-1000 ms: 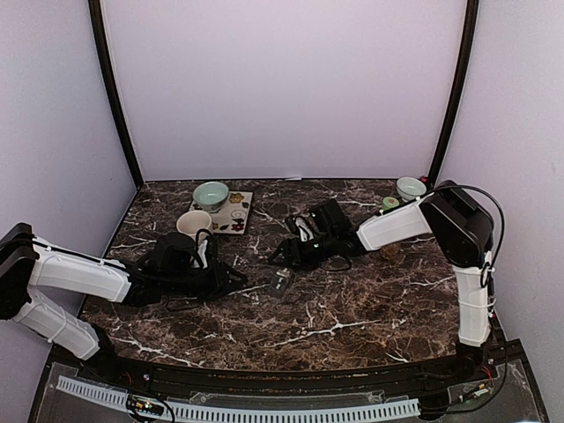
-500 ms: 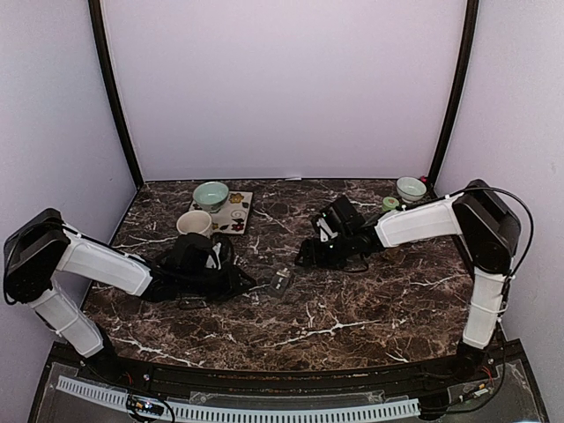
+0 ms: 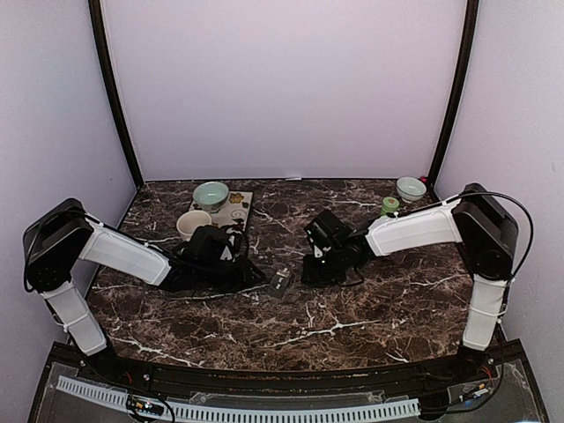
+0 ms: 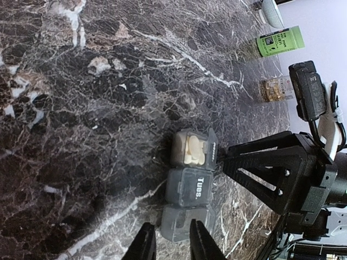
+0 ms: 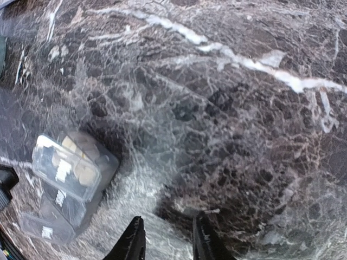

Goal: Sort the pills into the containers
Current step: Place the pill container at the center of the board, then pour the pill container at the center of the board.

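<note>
Marble surface (image 3: 352, 326): dark brown, white veins
view: overhead
strip (image 3: 281, 283): grey, low, at mid-surface, between the two grippers
left gripper (image 3: 254, 275): down low, just left of the strip; jaws not readable from above
right gripper (image 3: 315, 269): down low, just right of the strip, apart from it
back-left corner: mug (image 3: 192, 223), teal bowl (image 3: 211, 194), patterned mat (image 3: 236, 211)
back-right corner: small bowl (image 3: 410, 188), green bottle (image 3: 390, 205)
view: left wrist
far compartment: lid up, tan pills (image 4: 192, 151) heaped inside
middle compartment: lid down, marked Tues
near compartment: lid down, contents hidden
left fingers (image 4: 142, 246): narrow gap, tips at the near end of the strip; pinching it or just short of it, cannot tell
jar (image 4: 274, 89): toward the back edge, beside the green bottle, tan contents inside
view: right wrist
strip here: lower left, blurred, tan showing in one end compartment
right fingers (image 5: 133, 241): partly apart over bare marble, nothing between them, strip off to one side
done, as judged: one compartment loaded with pills
left, as judged: two compartments shut and apparently unfilled; more tan pieces waiting in the jar; open lid not yet pressed down
stage, as judged: early to middle, both grippers gathered at the strip
</note>
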Controlling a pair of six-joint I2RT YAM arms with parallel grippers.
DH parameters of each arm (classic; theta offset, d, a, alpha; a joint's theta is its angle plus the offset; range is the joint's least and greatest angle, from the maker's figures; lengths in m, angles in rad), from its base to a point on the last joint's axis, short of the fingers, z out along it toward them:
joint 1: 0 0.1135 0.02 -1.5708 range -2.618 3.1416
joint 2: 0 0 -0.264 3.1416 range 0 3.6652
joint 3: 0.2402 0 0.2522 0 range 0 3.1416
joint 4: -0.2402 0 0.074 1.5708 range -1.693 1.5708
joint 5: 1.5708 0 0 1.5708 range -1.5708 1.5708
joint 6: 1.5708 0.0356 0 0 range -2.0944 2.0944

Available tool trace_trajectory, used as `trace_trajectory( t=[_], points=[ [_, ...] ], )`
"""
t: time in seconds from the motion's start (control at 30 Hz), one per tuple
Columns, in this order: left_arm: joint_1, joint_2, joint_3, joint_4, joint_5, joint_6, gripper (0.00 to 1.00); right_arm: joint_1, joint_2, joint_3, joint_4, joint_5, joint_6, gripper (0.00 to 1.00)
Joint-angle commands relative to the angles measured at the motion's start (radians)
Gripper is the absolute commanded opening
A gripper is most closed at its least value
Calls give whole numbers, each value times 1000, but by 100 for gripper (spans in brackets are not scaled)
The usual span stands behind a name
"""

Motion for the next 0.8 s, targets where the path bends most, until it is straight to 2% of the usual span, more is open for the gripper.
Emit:
trace_trajectory(
  t=[0.0,0.23,0.77],
  points=[
    [7,13,34,-68,-31,46,24,12,54,82,-58,37,9,28],
    [10,71,75,-123,-24,79,19,15,120,172,-122,47,-11,22],
    [4,151,101,-71,75,81,15,21,187,267,-152,-2,-33,21]
  ],
)
